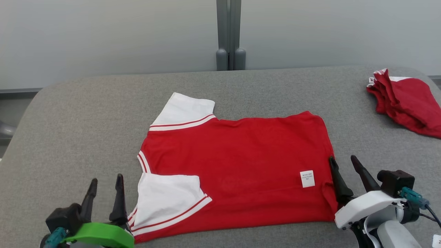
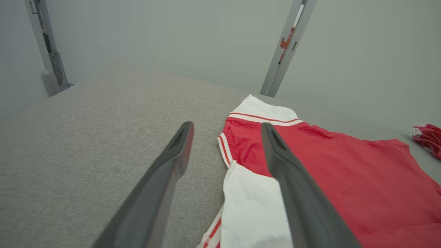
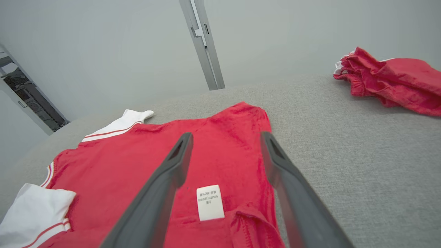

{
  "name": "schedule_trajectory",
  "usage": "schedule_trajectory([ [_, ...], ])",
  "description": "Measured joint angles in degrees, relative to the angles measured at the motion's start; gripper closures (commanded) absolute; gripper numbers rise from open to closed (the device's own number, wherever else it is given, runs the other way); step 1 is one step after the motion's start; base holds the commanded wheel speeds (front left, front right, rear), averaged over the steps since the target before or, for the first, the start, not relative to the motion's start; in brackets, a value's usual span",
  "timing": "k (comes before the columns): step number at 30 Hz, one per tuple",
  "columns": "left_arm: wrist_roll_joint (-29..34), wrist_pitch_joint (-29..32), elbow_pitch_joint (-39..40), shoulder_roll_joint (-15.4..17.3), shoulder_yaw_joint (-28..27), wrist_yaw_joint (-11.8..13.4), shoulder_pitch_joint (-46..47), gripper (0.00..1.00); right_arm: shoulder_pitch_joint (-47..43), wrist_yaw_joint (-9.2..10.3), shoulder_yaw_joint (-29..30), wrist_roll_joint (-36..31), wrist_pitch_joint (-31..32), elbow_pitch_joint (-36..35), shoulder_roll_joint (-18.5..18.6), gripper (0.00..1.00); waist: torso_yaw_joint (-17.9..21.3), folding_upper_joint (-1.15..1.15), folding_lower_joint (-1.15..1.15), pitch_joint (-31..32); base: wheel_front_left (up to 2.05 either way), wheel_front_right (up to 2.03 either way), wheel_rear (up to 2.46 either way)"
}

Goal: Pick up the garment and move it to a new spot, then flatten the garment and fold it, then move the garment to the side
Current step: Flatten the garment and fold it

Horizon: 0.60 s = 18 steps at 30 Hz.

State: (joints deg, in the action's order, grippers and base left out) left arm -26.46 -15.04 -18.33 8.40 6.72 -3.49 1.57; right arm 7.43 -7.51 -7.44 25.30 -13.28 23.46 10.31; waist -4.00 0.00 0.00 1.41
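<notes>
The garment (image 1: 241,162), a bright red jersey with white sleeves and red-and-white trim, lies spread flat on the grey table (image 1: 86,113), a white care label showing near its right edge. My left gripper (image 1: 105,186) is open at the lower left, just beside the near white sleeve, nothing between its fingers. My right gripper (image 1: 344,168) is open at the garment's right edge. In the left wrist view the garment (image 2: 344,172) lies right of the open left gripper (image 2: 227,136). The right wrist view has the open right gripper (image 3: 225,144) over the garment (image 3: 137,162) near its label.
A second crumpled red cloth (image 1: 406,100) lies at the table's far right corner, also in the right wrist view as a red cloth (image 3: 389,79). A grey post (image 1: 229,34) stands behind the table against a pale wall. Bare grey tabletop surrounds the garment.
</notes>
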Motion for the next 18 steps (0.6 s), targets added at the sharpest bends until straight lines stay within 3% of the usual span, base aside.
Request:
schedule_trajectory([
  [7,5.4,0.0,2.9,0.0,-3.3,-0.2,2.0,0.00,-0.6,0.00,1.2,-4.6,-1.5,-7.0,-2.1,0.00,-0.3,0.00,0.00,0.0,0.00,0.00,0.00],
  [18,6.5,1.4,4.2,2.6,-4.9,-0.8,0.1,0.00,-7.1,-0.01,3.2,-8.2,-1.7,-12.6,-0.2,0.00,-0.6,0.00,0.00,1.0,0.00,0.00,0.00],
])
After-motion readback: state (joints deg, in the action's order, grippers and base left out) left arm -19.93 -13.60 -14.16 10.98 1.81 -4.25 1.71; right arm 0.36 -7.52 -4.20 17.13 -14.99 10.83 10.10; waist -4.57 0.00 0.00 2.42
